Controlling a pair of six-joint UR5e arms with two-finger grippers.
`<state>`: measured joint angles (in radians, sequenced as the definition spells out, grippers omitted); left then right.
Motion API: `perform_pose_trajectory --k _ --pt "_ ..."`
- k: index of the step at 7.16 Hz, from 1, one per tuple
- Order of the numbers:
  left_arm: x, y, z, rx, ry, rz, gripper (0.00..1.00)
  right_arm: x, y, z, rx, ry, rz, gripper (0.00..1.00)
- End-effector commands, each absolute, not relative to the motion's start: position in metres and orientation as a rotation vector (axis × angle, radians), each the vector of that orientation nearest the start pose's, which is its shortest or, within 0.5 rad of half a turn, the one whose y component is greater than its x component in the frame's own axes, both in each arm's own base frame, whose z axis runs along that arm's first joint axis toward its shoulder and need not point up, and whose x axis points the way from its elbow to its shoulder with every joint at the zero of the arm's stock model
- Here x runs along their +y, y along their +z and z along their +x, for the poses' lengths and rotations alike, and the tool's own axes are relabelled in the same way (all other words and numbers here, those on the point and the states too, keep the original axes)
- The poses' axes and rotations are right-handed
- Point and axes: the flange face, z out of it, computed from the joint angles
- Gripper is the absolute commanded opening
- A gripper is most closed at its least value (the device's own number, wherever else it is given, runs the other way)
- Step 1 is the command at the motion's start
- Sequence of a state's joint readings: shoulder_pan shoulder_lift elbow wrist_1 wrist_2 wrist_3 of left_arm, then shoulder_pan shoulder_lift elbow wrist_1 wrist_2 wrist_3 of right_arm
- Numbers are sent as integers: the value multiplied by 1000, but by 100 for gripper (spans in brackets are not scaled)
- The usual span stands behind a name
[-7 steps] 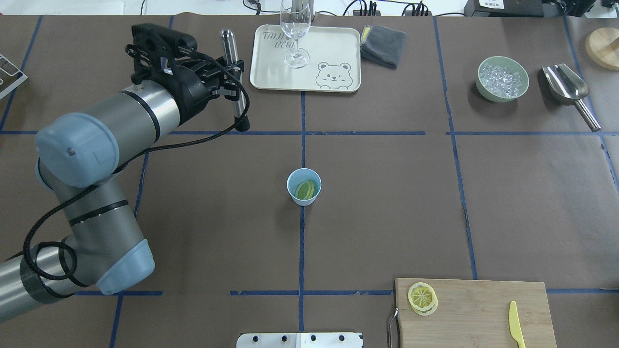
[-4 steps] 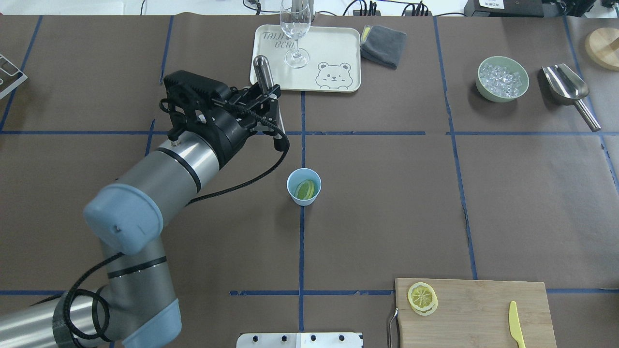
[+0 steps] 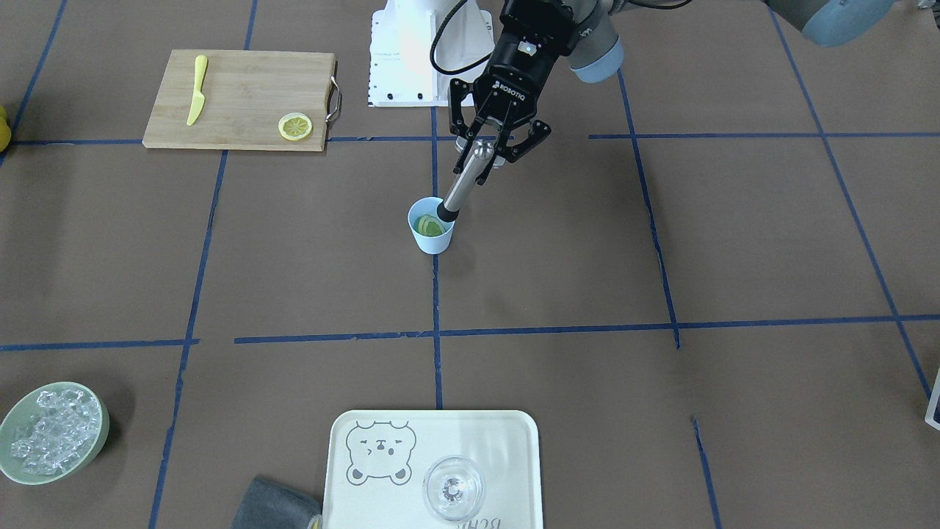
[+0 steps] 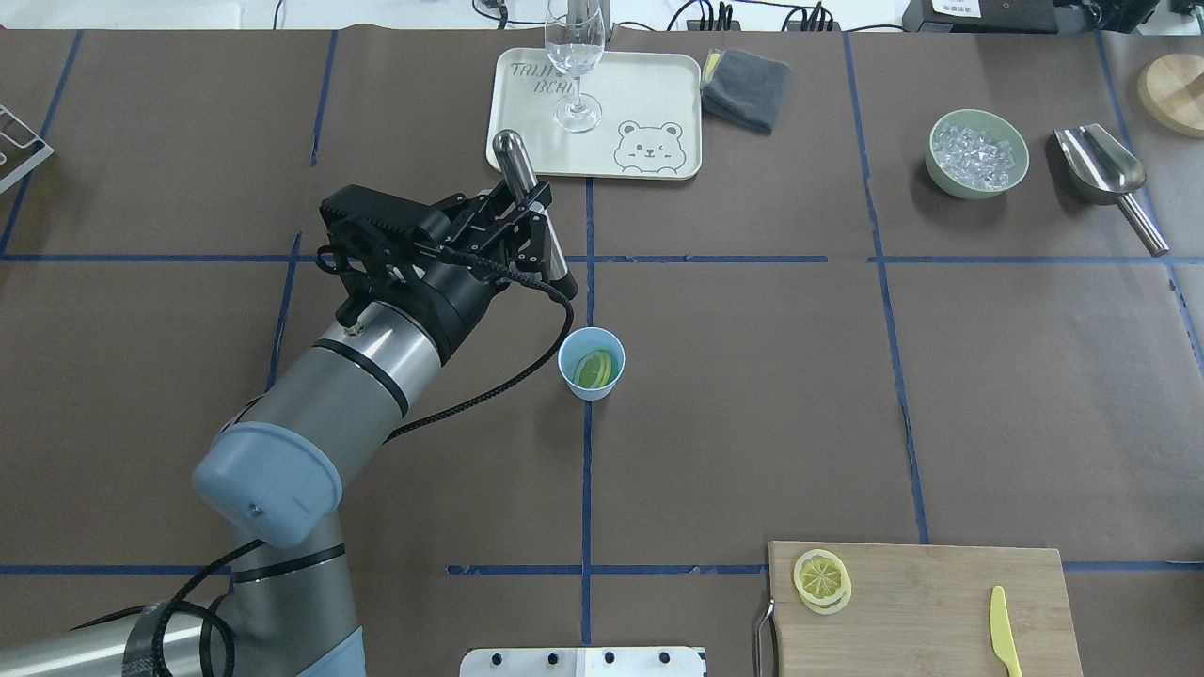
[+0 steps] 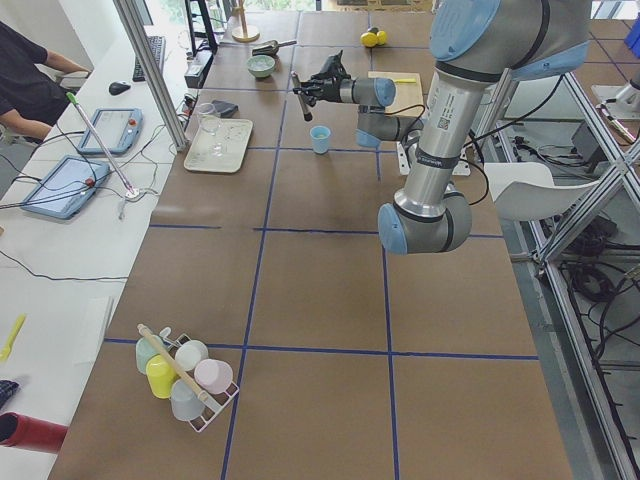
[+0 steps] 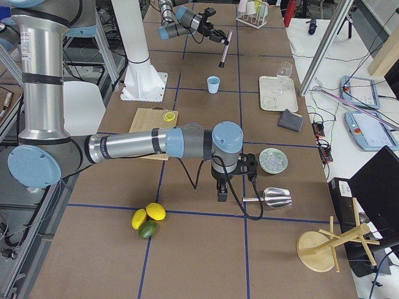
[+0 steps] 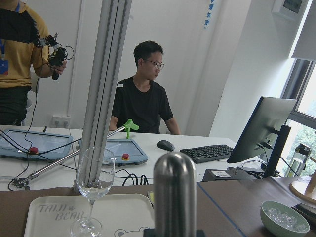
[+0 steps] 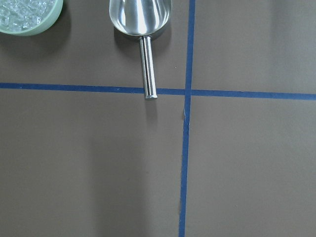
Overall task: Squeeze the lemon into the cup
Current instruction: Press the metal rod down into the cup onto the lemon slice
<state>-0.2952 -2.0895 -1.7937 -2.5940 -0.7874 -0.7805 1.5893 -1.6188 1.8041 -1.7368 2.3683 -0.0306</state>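
Observation:
The pale-blue cup (image 4: 591, 363) stands at the table's middle, with a lemon slice (image 4: 594, 369) lying inside it; both also show in the front-facing view, cup (image 3: 431, 234) and slice (image 3: 427, 225). A second lemon slice (image 4: 822, 578) lies on the cutting board (image 4: 941, 602). My left gripper (image 4: 529, 214) is shut on a steel muddler (image 4: 513, 155) with a black tip, held tilted. The tip hangs above the cup's far-left rim, apart from it (image 3: 446, 214). My right gripper (image 6: 220, 193) hangs over the table near the scoop; it is open.
A cream tray (image 4: 658, 94) with a wine glass (image 4: 576, 66) and a grey cloth (image 4: 748, 86) sit at the far edge. A green bowl of ice (image 4: 976, 153) and a metal scoop (image 4: 1101, 169) are far right. A yellow knife (image 4: 1003, 630) lies on the board.
My left arm has swung right from the far-left area and come nearer the cup, carrying the muddler. The cup and both slices have not moved.

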Motion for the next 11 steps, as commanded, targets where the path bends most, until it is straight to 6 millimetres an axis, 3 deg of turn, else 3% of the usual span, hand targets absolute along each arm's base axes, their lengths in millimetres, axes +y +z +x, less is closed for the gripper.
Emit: perform_pose_trajectory --k 1,5,7,9,11 --pt "-327 153 493 1013 -277 1367 0 -466 580 71 -797 -17 41 100" --pt "-325 148 530 956 -260 1381 0 -469 576 71 -798 -19 48 100" --pt "-326 155 536 954 -257 1380 0 -468 576 71 -798 -18 46 100" --pt "-313 163 552 964 -232 1364 0 -465 578 70 -798 -18 42 100" --pt "-308 185 573 957 -208 1354 0 -464 578 70 -798 -18 42 100"
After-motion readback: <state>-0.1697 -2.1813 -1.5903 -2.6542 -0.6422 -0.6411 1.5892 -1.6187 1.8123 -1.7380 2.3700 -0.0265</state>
